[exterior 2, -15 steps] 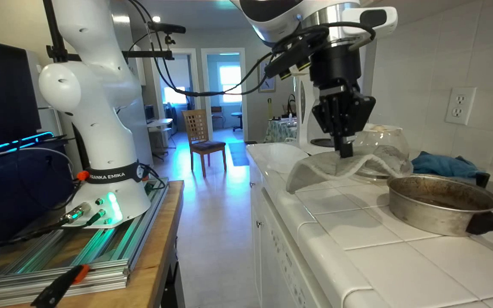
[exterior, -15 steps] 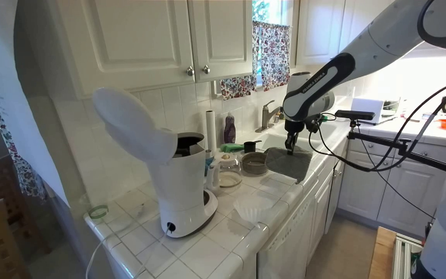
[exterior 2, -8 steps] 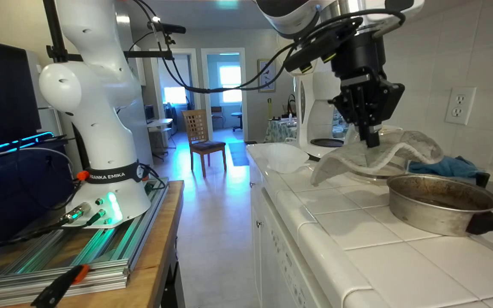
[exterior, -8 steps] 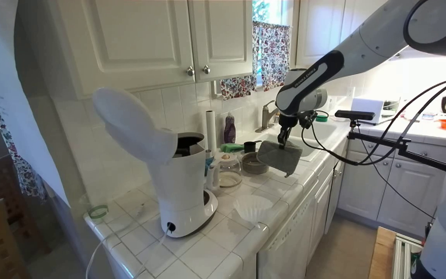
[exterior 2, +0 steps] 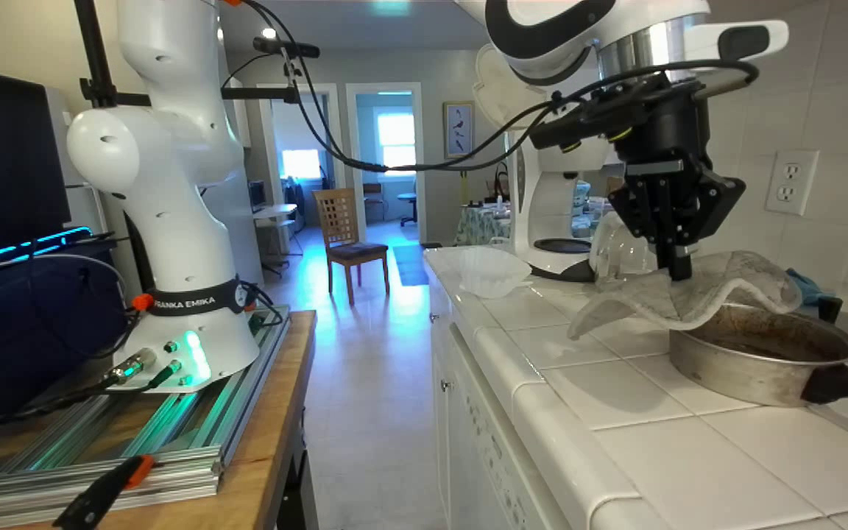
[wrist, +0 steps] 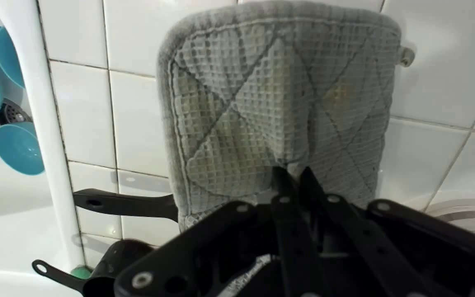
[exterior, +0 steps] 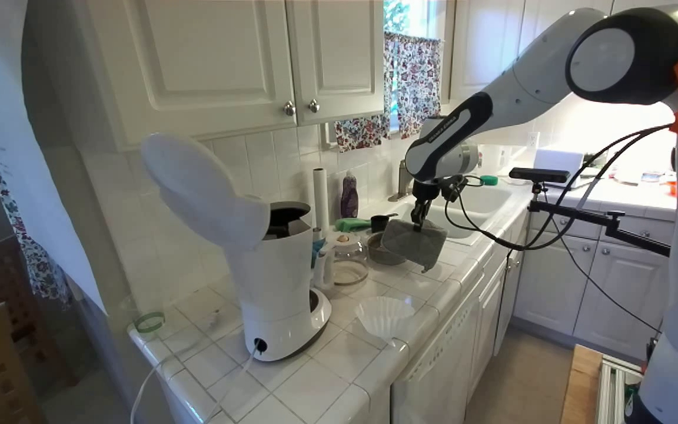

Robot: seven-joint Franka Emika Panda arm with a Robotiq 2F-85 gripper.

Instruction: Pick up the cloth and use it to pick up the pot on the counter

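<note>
The grey quilted cloth point(wrist: 241, 103) hangs pinched at its middle, with my gripper point(wrist: 296, 171) shut on it. Raised off the counter, the cloth point(exterior 2: 637, 298) droops in waves on both sides of the gripper point(exterior 2: 678, 271). The low round metal pot point(exterior 2: 740, 372) stands on the tiles, and the cloth's edge overlaps its rim in that exterior view; whether they touch I cannot tell. In the wrist view the pot's black handle point(wrist: 126, 204) sticks out past the cloth, which hides its body. Another exterior view shows the pot point(exterior: 379, 254) partly behind the cloth point(exterior: 418, 247).
A glass carafe point(exterior: 348, 268) and a tall white coffee machine point(exterior: 280, 294) stand on the counter near the pot. A black measuring cup point(exterior: 379, 223) lies behind it. A paper filter point(exterior: 383, 315) sits near the front edge. The sink point(wrist: 48, 136) holds teal bowls point(wrist: 19, 148).
The arm has carried the cloth sideways toward the pot, rightward in an exterior view, at about the same height over the last second. The cloth now overlaps the pot's rim there. The grip is unchanged.
</note>
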